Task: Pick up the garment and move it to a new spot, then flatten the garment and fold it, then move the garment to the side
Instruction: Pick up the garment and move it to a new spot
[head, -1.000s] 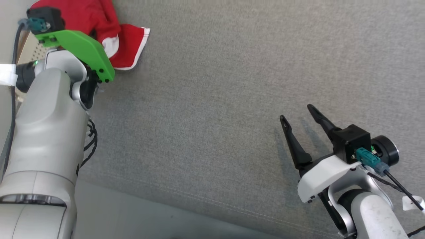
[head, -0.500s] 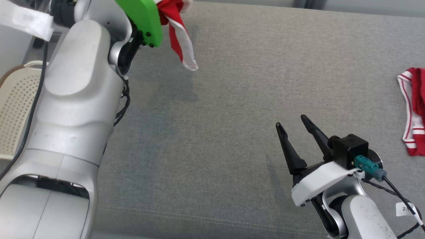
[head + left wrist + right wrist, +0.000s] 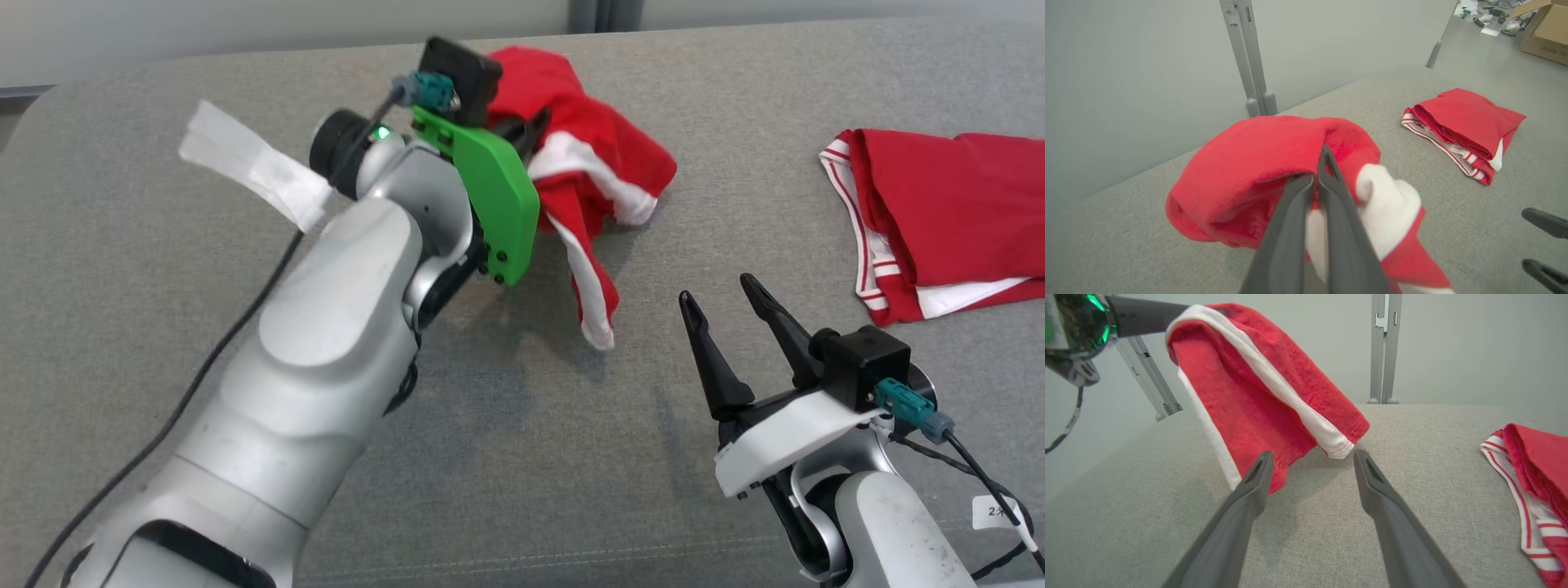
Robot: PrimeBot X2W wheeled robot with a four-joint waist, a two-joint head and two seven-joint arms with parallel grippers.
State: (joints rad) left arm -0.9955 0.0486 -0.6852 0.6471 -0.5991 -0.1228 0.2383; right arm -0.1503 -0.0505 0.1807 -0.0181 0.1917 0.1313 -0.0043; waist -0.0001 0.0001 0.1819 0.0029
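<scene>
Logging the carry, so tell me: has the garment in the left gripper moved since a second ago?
Yes. The camera turned too, but the garment, held in the left gripper, has shifted rightward, nearer the folded garment.

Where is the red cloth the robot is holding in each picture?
Head view: the held garment hangs at top centre.
Left wrist view: the garment sits bunched in the middle.
Right wrist view: the garment dangles at upper left.
Shared landmark: the folded red garment, lying at the right in all three views.
</scene>
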